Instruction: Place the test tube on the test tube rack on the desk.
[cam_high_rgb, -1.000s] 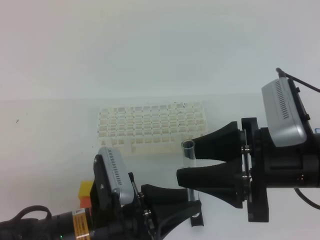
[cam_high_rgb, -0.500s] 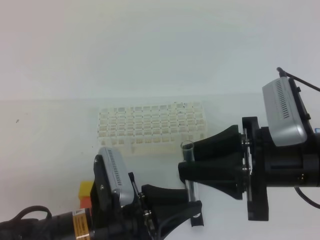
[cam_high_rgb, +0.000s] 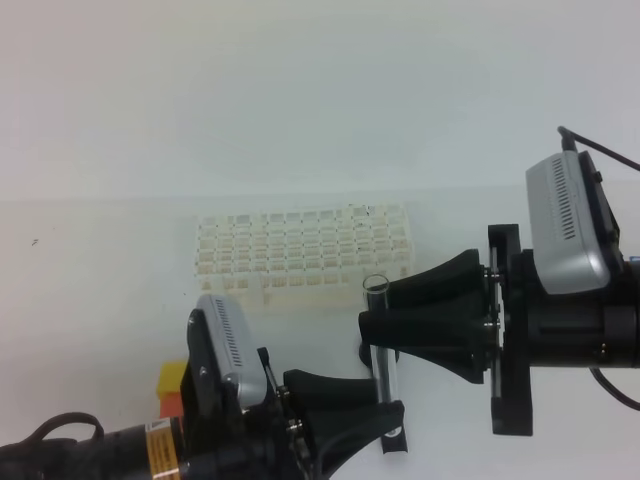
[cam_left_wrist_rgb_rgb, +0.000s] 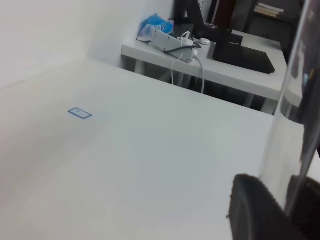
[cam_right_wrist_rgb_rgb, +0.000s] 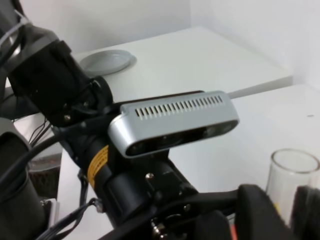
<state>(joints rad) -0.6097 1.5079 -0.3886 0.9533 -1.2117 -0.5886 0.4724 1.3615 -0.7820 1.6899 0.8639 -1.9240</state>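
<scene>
Test tube (cam_high_rgb: 381, 345): one, upright, in the air in front of the rack, above the desk (cam_high_rgb: 90, 260).
My left gripper (cam_high_rgb: 388, 418): pinching the tube's lower end.
My right gripper (cam_high_rgb: 372, 322): fingers pressed together on the tube just under its rim.
Test tube rack (cam_high_rgb: 300, 255): one, white, standing on the desk behind the tube.
Cubes (cam_high_rgb: 171, 386): two, yellow over orange, by my left arm.
Wrist cameras: two, one on each arm.

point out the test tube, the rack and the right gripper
test tube (cam_high_rgb: 381, 360): exterior high view, mid glass wall.
test tube rack (cam_high_rgb: 300, 250): exterior high view, top grid.
right gripper (cam_high_rgb: 368, 329): exterior high view, between fingertips.
</scene>
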